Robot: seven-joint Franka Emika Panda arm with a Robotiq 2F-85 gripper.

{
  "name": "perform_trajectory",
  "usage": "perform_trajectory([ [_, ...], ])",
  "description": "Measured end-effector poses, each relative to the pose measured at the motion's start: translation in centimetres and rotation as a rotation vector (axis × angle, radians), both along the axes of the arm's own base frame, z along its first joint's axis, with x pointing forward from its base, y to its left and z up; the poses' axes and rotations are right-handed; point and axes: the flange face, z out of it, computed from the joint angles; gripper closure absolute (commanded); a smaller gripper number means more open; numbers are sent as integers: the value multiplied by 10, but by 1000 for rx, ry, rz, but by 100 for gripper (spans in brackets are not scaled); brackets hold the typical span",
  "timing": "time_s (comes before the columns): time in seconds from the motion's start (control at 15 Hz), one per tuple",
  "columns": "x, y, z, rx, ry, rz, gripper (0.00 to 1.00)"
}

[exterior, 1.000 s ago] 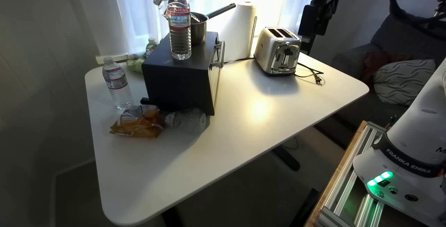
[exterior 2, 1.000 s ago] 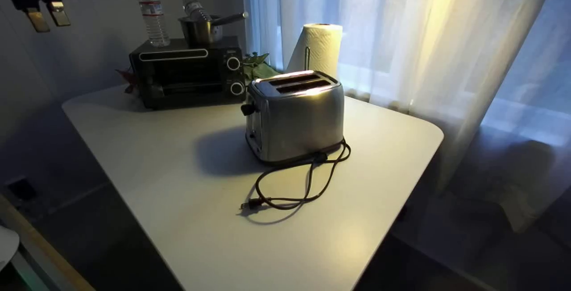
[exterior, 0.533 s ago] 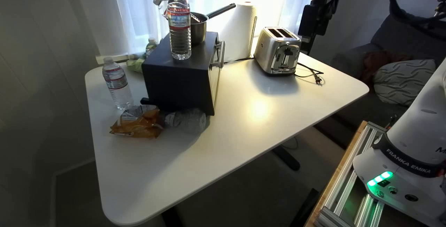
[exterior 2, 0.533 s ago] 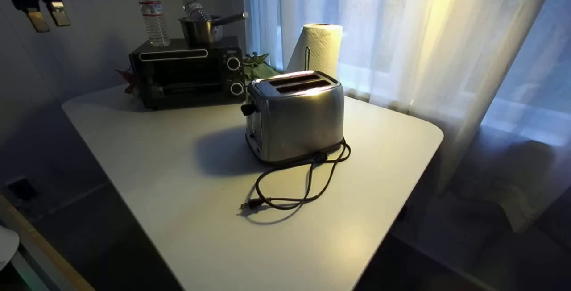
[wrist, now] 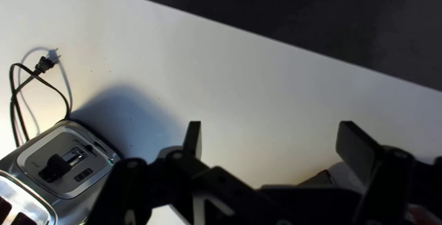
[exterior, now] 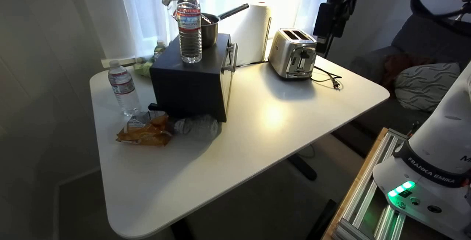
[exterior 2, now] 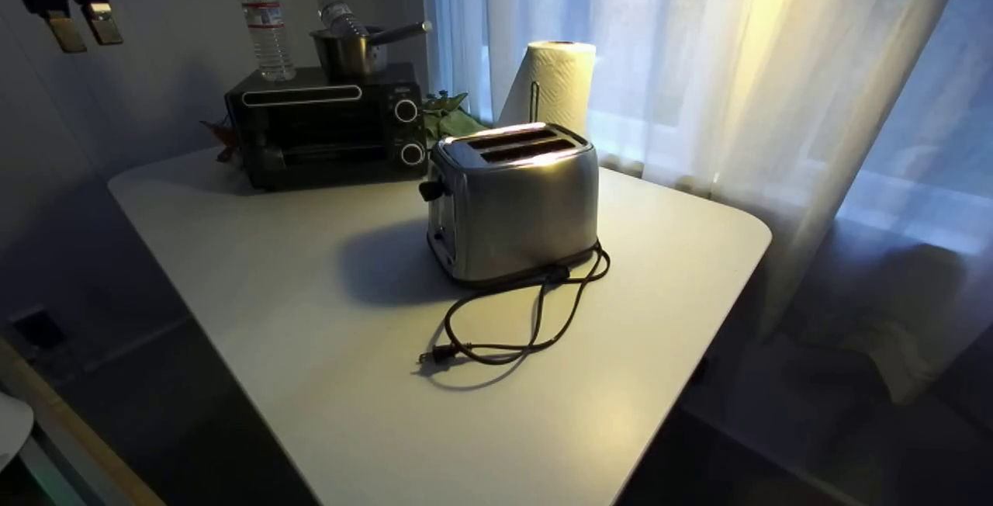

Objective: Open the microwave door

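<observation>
Wrist view had the gripper [wrist: 269, 137] aimed down over the table [wrist: 241, 80], fingers [wrist: 355, 149] spread wide, flat dark pads facing each other with smooth white tabletop showing between them. Both exterior views had it hanging up high, well apart from the microwave [exterior: 187, 92]. Arm base [exterior: 434, 173] was that rounded white shell, green lights on, beside the table.

Low and off to the side of the fingers sat the toaster [wrist: 69, 169], a steel box with rounded corners and a shinier front, its thin black cord [exterior 2: 557, 275] looped next to it. Straight table edge cut diagonally across the wrist view, dark floor [wrist: 310, 18] past it. So there was a broad stretch of tabletop from that edge and the toaster over to the door [exterior 2: 318, 129].

Microwave itself was a matte black box toward the far end. Door looked closed, dark window, long bar handle [exterior: 235, 57] up top. Above that, an upright bottle [exterior: 190, 30] and a steel pot [exterior 2: 349, 56] with a tilted bottle [exterior 2: 341, 19] in it. Crinkly orange bag [exterior: 149, 131] lay near its side wall. Way back, a textured towel roll [exterior 2: 562, 87], then sheer curtain [exterior 2: 683, 64].
</observation>
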Motion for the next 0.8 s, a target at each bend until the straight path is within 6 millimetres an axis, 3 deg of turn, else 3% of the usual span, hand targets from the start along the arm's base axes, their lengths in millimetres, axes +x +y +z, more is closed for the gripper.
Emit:
perform_trajectory([
  [0.2,22,-3,18,136,8,-52,0],
  [0.47,65,-15,39,315,12,-141,0],
  [0.6,90,-28,35,395,14,-205,0],
  [0.8,127,-40,8,477,29,-331,0],
])
